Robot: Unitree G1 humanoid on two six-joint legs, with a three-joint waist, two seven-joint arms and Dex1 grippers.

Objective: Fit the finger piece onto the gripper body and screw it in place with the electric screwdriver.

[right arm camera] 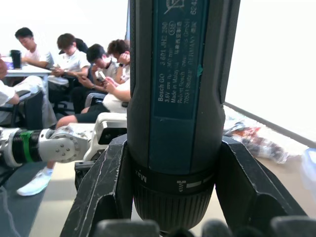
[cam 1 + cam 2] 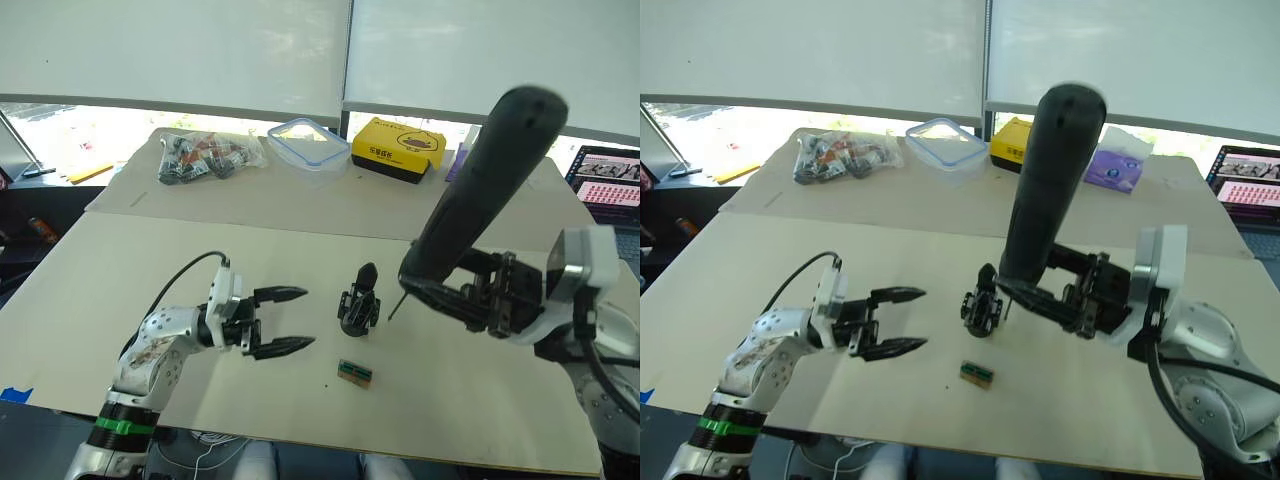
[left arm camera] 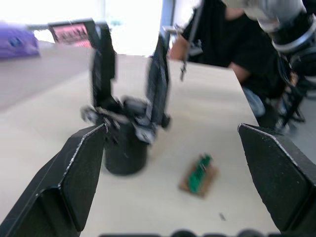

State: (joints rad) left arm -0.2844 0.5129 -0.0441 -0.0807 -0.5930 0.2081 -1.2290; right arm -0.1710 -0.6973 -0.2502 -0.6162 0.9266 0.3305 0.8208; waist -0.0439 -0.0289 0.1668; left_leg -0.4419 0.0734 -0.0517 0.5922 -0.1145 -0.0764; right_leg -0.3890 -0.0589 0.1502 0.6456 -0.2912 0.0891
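A: what kind of room is this?

B: lab or classroom-style workshop. Big plain table under a window with white roller blinds.

A: evidence?

B: bag of small parts, clear plastic box, yellow case and purple tissue pack along the far edge. Small green circuit board lying loose. Laptop screen at the table's right edge.

A: people?

B: yes, a row of seated people in the right wrist view, some looking at phones.
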